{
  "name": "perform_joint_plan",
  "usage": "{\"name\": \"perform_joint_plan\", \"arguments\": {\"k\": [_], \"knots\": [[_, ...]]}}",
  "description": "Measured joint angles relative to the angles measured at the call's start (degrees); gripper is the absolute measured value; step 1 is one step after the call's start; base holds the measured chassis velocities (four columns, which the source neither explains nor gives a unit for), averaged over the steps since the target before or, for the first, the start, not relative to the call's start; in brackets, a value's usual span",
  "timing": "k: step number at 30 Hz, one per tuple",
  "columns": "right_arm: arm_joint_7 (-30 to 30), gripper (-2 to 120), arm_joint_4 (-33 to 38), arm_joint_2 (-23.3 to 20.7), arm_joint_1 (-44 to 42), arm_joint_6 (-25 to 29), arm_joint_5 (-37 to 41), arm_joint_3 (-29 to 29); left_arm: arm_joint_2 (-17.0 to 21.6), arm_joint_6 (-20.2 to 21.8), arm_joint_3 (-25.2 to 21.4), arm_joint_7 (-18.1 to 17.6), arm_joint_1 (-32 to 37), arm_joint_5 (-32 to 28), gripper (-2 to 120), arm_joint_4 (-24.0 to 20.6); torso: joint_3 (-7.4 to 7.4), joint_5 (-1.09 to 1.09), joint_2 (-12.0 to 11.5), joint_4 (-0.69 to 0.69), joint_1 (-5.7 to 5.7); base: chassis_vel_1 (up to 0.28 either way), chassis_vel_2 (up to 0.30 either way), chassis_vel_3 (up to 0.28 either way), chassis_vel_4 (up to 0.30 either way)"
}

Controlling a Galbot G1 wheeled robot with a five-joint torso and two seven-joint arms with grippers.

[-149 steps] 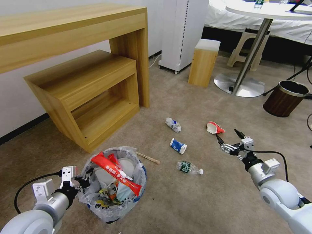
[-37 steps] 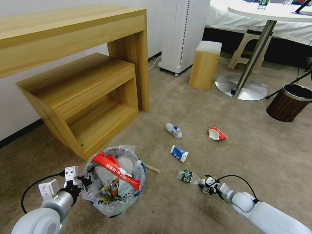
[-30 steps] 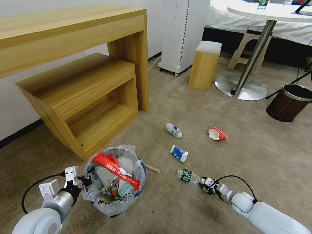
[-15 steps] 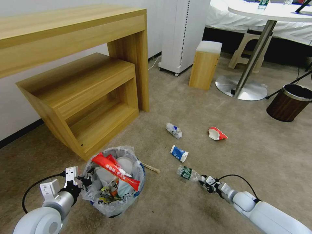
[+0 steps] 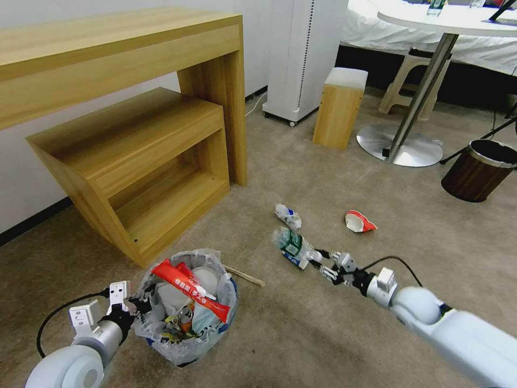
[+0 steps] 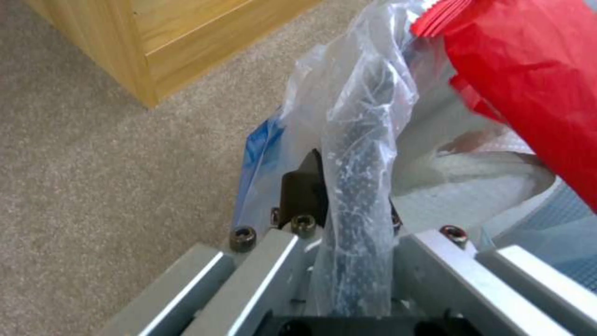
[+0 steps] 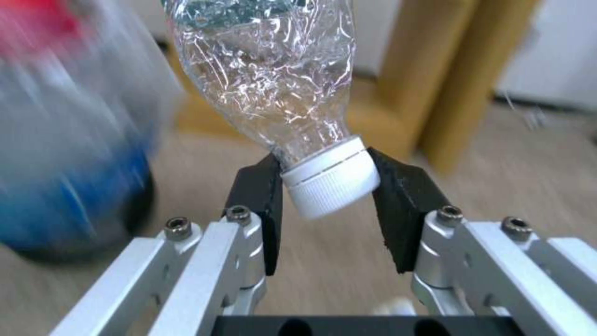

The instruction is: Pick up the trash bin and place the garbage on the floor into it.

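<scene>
Heads up: your right gripper (image 5: pixel 325 261) pinches the bottle (image 5: pixel 290 243) only by its cap, up off the floor (image 5: pixel 344 345) right of the bin (image 5: pixel 186 307). It could slip out mid-swing. Left gripper (image 5: pixel 133 302) is clamped on the bin's rim, which is slippery bag plastic.

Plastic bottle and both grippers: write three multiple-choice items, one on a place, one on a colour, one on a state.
1. Where is the plastic bottle? A under the desk; B in the right gripper, off the floor; C on the wooden shelf.
2. Its cap is: A white; B red; C blue.
3. The left gripper is: A open, empty; B shut on the trash bin at its rim; C holding a cup.
B: the fingers pinch its cap. A: the right wrist view shows white. B: the fingers clamp the bagged rim.
</scene>
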Motion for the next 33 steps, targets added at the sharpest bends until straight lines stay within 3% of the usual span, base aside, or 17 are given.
{"name": "perform_joint_plan", "arguments": {"k": [5,9,22,27,33], "knots": [[-1.5,31,7.9,-0.7,6.1,-0.4,6.0,-4.1,-0.4,0.1,0.1,0.1,0.6,0.5,1,-1.0,0.00,-0.01,0.0,0.01,0.00,0.000,0.000,0.000,0.000],[-1.8,31,10.1,-0.6,8.6,-0.7,8.0,-6.3,-0.5,0.1,0.0,0.1,1.0,0.6,1,-1.4,0.00,-0.01,0.0,0.01,0.00,0.000,0.000,0.000,0.000],[2.3,31,16.4,1.8,24.8,-4.6,14.9,-26.6,-1.3,0.4,-0.2,0.0,1.7,0.7,1,-3.7,0.00,-0.01,0.0,0.00,0.00,0.000,0.000,0.000,0.000],[3.8,31,16.3,3.6,28.1,-5.2,15.3,-30.3,-1.5,0.5,-0.5,-0.1,1.9,0.6,1,-4.6,0.00,-0.01,0.0,0.00,0.00,0.000,0.000,0.000,0.000],[4.0,31,15.8,3.8,27.3,-5.3,14.7,-30.2,-1.8,0.7,-0.7,-0.5,2.8,0.5,1,-5.0,0.00,0.01,0.0,0.00,0.00,0.000,0.000,0.000,0.000]]}}
